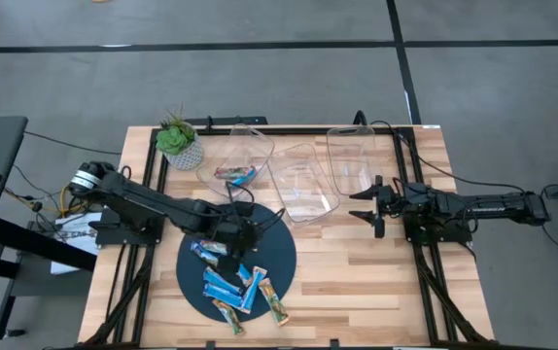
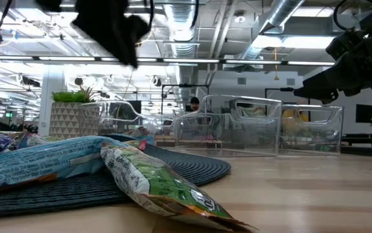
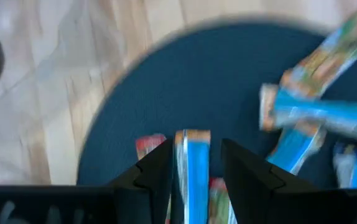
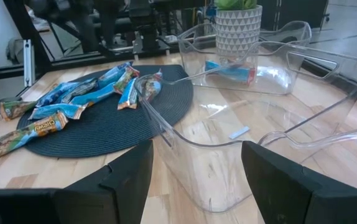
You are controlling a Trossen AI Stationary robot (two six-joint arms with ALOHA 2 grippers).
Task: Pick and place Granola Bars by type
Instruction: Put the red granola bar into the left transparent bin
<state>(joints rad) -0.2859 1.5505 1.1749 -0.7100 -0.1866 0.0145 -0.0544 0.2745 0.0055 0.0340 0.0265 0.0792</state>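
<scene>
Pale wood planks make up the bench (image 1: pixel 357 282), framed by black rails. At the left of the high view the left arm reaches from the bench's left edge toward the centre, and the left gripper (image 1: pixel 228 236) sits over the upper part of the dark round mat (image 1: pixel 279 255). In the left wrist view its jaws hover part open, well above a blue wrapped bar (image 3: pixel 194 171); a bar with a red end lies just beside it on the mat. The blue bar is not lifted but resting on the mat.

Lower on the mat, at the centre-bottom of the high view, lies the heap of Granola Bars (image 1: pixel 235 287), mostly bright blue, some green and brown, a few reaching the mat's lower rim. In the low view a green-wrapped bar (image 2: pixel 163 184) lies at the lower left, tilted over the mat's edge onto the bench; its printing is too blurred to read. In the right wrist view one brown bar at the left shows lettering, but not clearly enough to read.

Above the mat, a potted plant (image 1: pixel 178 141) stands at the upper left of the bench. To its right sit three clear plastic bins: the leftmost bin (image 1: pixel 250 146) holds a blue and red bar (image 1: pixel 235 175), and the middle bin (image 1: pixel 303 185) and the right bin (image 1: pixel 349 156) follow.

At the right, the right gripper (image 1: pixel 368 206) hovers near the right bin with its jaws wide apart, holding nothing.
</scene>
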